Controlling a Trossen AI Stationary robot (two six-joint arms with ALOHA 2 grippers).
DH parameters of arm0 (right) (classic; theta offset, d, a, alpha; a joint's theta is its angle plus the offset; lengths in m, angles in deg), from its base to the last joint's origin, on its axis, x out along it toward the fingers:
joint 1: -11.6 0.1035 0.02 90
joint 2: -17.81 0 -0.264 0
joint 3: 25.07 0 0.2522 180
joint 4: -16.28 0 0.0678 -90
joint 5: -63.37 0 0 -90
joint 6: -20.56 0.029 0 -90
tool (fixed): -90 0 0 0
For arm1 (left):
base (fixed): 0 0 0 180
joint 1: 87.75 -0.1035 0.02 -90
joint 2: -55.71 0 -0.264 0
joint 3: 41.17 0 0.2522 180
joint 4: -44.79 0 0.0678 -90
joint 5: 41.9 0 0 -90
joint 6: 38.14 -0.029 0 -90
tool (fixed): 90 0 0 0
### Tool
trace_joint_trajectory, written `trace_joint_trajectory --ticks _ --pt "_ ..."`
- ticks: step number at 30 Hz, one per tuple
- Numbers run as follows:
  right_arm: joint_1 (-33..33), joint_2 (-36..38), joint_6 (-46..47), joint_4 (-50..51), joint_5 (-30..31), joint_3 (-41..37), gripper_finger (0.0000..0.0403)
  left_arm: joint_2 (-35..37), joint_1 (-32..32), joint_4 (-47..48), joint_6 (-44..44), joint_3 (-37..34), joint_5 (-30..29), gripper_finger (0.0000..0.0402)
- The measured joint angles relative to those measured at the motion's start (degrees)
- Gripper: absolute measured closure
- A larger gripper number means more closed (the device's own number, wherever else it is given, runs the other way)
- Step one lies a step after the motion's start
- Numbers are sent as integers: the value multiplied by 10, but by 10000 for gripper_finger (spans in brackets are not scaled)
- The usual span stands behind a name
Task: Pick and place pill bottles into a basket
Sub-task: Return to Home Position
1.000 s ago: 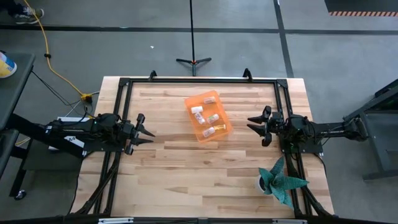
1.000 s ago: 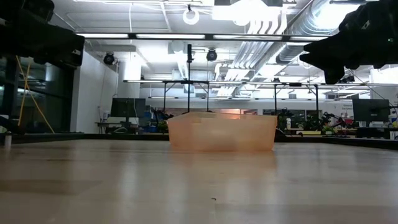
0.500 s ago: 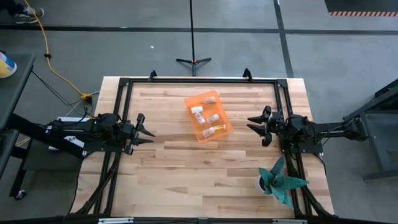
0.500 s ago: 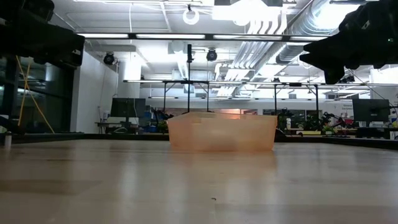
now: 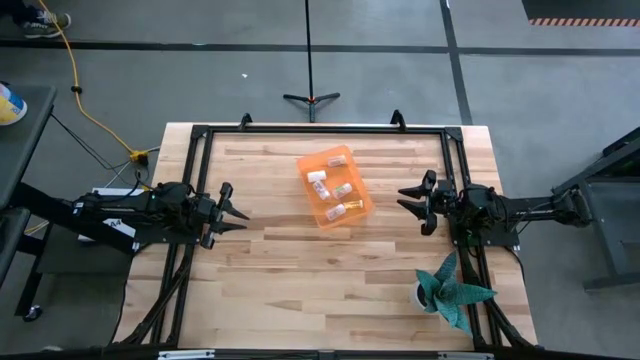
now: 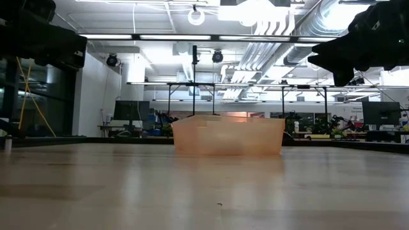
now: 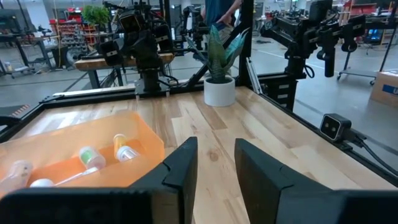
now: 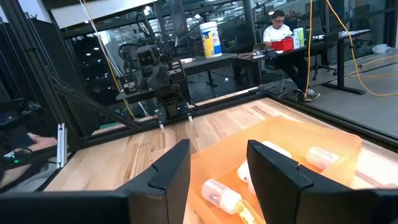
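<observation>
High view showed the left gripper [image 5: 236,208] well off to the left of the basket [image 5: 325,160] and the right gripper [image 5: 408,200] well off to its right. Both were apart from the basket, with fingers partly open and holding nothing. Every one of the bottles [image 5: 342,190] in view lay inside the basket, so the sorting looked done and the step in hand looked like the return to rest.

To do that well, each arm would best draw away from the basket on its own side. The fingers should stay above and clear of the basket's walls, so that nothing was nudged. The right arm would also need to mind the plant [image 5: 450,290], which stood well apart from the basket, beyond that gripper. Open, empty fingers suited the move.

The basket was a low-walled tray of translucent orange plastic, set askew. The bottles in it lay on their sides. Most were clear or white with white caps, one was amber and one pale green. In the low view its wall hid them.
</observation>
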State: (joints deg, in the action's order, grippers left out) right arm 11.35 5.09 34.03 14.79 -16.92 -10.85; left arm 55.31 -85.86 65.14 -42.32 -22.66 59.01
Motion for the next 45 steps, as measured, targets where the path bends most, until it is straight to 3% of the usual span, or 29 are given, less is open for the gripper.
trace_joint_trajectory --ticks 45 --pt "0 0 0 0 0 0 244 0 0 0 0 0 0 259"
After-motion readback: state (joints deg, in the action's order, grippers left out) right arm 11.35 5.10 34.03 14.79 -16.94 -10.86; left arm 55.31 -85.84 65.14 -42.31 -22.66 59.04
